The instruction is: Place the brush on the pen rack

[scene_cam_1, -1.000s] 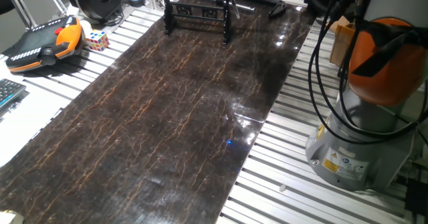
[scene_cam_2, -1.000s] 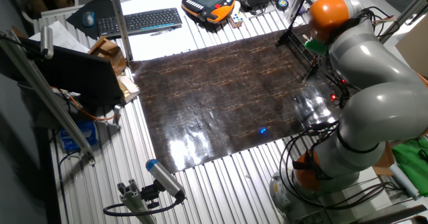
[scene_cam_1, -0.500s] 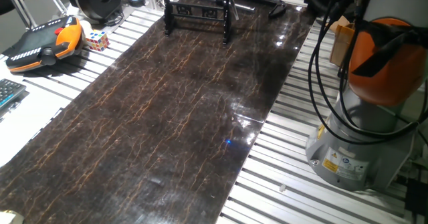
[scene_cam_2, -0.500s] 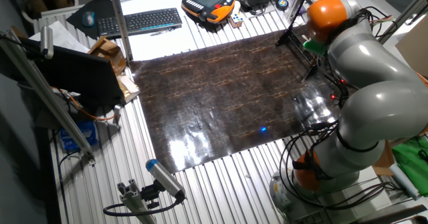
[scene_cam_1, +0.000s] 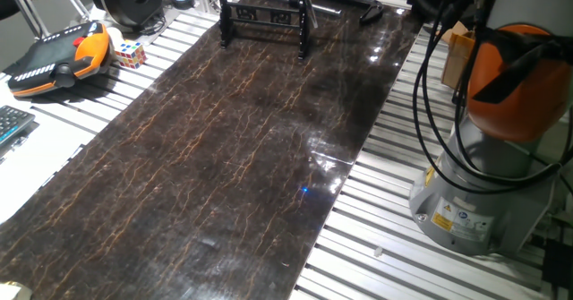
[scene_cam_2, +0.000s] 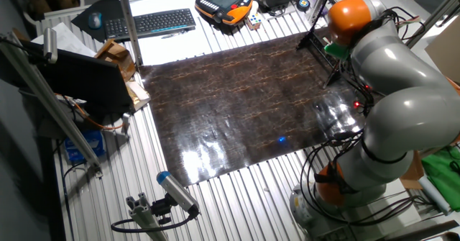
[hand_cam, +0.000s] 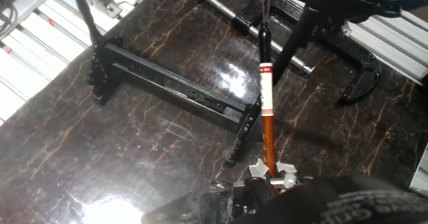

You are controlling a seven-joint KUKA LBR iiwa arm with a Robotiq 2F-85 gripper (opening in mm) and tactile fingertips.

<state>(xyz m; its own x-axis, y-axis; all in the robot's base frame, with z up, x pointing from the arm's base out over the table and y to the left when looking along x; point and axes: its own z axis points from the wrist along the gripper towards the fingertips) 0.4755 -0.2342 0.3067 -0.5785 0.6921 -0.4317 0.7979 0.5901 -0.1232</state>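
In the hand view my gripper (hand_cam: pixel 271 172) is shut on the brush (hand_cam: pixel 267 107). Its orange-brown shaft has a white band, and its dark tip points away from me. The brush hangs above the right end of the pen rack (hand_cam: pixel 175 88), a low black frame with two posts and a bar, and I cannot tell if they touch. The rack stands at the far end of the dark mat in one fixed view (scene_cam_1: pixel 264 18). In the other fixed view it (scene_cam_2: pixel 321 45) is partly hidden behind my arm. The gripper itself is out of the first of these fixed views.
A black clamp (hand_cam: pixel 354 83) and a metal rod (hand_cam: pixel 231 17) lie just beyond the rack. A teach pendant (scene_cam_1: pixel 63 54) and a colour cube (scene_cam_1: pixel 128 54) sit left of the mat. My base (scene_cam_1: pixel 488 166) stands to the right. A keyboard (scene_cam_2: pixel 154 21) lies at the left edge.
In the other fixed view my arm's upper orange joint has shifted slightly left, toward the rack. Nothing else has visibly moved.
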